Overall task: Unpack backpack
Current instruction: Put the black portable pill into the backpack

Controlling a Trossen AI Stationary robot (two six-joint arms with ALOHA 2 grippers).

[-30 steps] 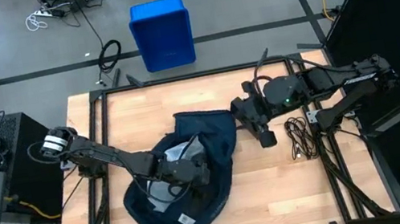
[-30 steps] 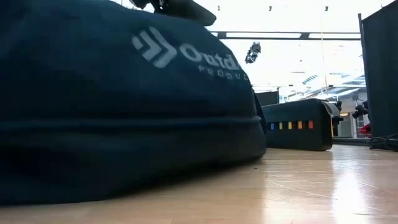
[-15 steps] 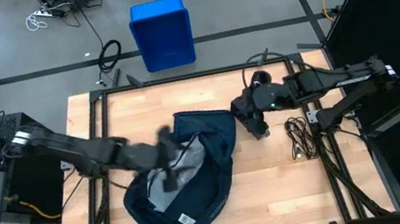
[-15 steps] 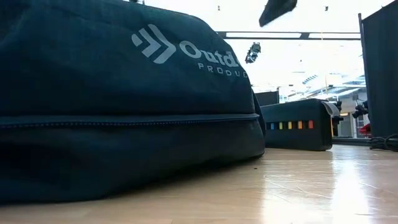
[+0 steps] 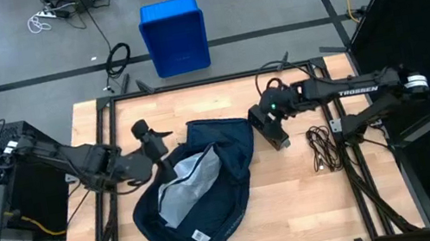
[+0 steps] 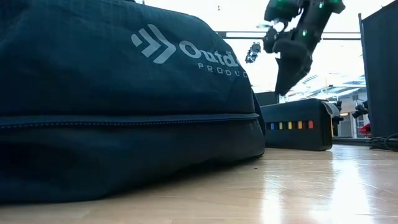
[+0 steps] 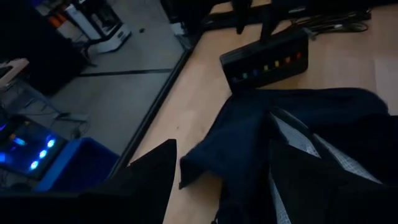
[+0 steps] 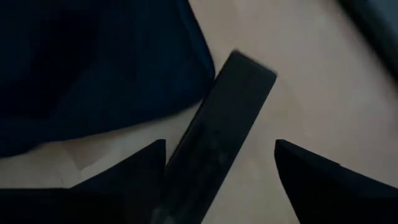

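Observation:
The dark navy backpack (image 5: 211, 200) lies on the wooden table with its mouth open and pale grey lining showing; its logo side fills the low view (image 6: 124, 99). My left gripper (image 5: 161, 138) hangs open at the backpack's far-left edge, above the table, with nothing between its fingers (image 7: 217, 186). A long black box with a row of coloured dots (image 6: 298, 127) lies on the table right of the backpack. My right gripper (image 5: 271, 129) stands open just above that box (image 8: 224, 124), one finger on either side of it, pointing steeply down (image 6: 287, 81).
A bright blue plastic bin (image 5: 174, 35) stands on the floor beyond the table's far edge. A coiled black cable (image 5: 322, 148) lies near the table's right edge. Bare wood (image 5: 317, 208) stretches along the near right of the table.
My left gripper has drawn up out of the backpack's mouth and gone toward the table's left and far edges, leaving the grey lining uncovered. My right gripper has come down over the black box, which has stayed where it was.

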